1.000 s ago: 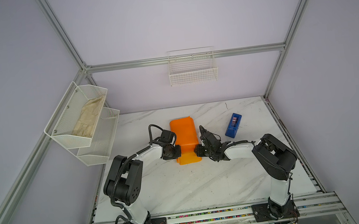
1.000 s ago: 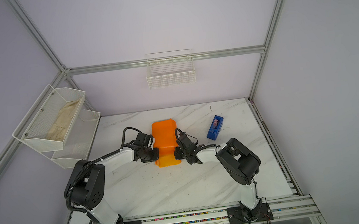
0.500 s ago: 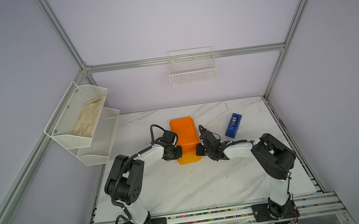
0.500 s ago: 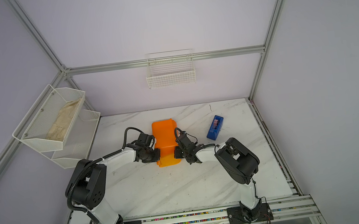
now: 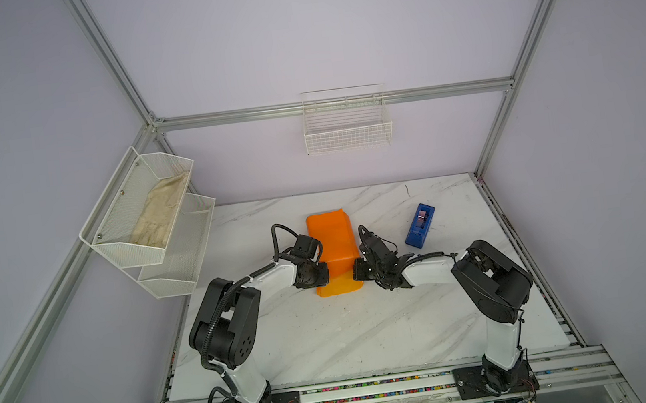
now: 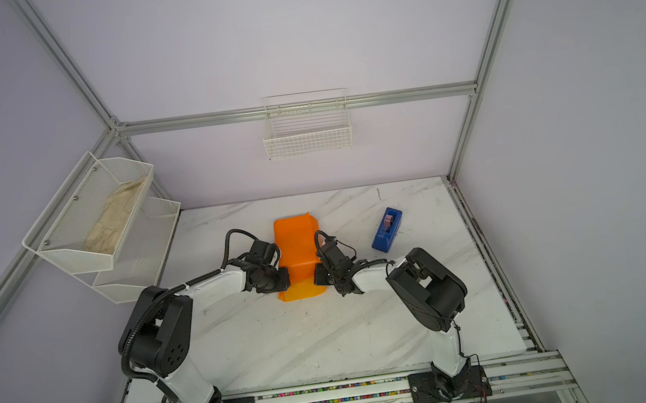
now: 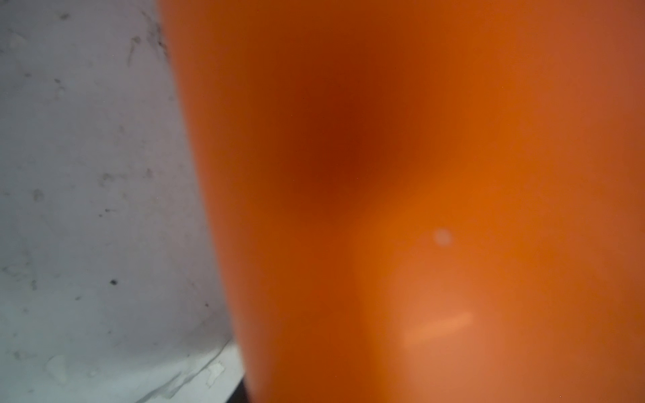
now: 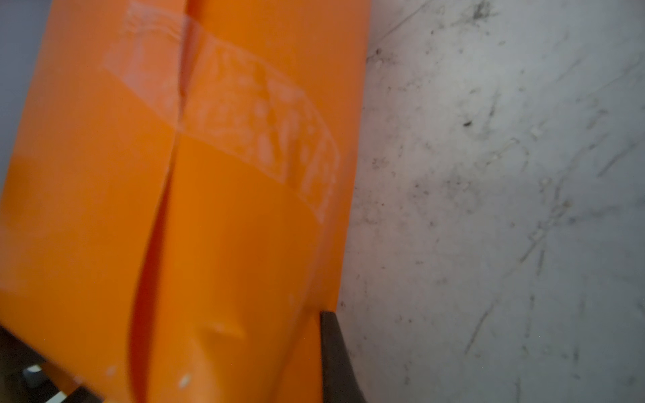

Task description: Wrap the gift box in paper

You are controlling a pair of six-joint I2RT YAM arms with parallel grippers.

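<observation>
Where the white marble table [image 5: 329,335] spreads across the cell, the rest stands on it or hangs above it; a two-tier mesh rack [image 5: 179,270] is fixed to the left wall with a pale cloth [image 5: 159,214] in its upper tray, and a wire basket [image 5: 348,132] hangs on the back wall.

The paper [image 5: 332,239] [image 6: 297,243] lies mid-table as a long orange parcel, running from back to front, its near end a flatter, yellower flap; the gift box is out of sight in every view.

A blue tape dispenser [image 5: 420,226] sits apart to the parcel's right.

The left gripper [image 5: 324,274] meets the parcel's left edge near the front; its wrist view is a blur of orange, so I cannot tell how its jaws stand.

The right gripper [image 5: 357,269] meets the opposite edge, pressed together on the paper's rim; one dark finger [image 8: 335,356] shows against the sheet; a strip of clear tape [image 8: 223,104] crosses the seam.
</observation>
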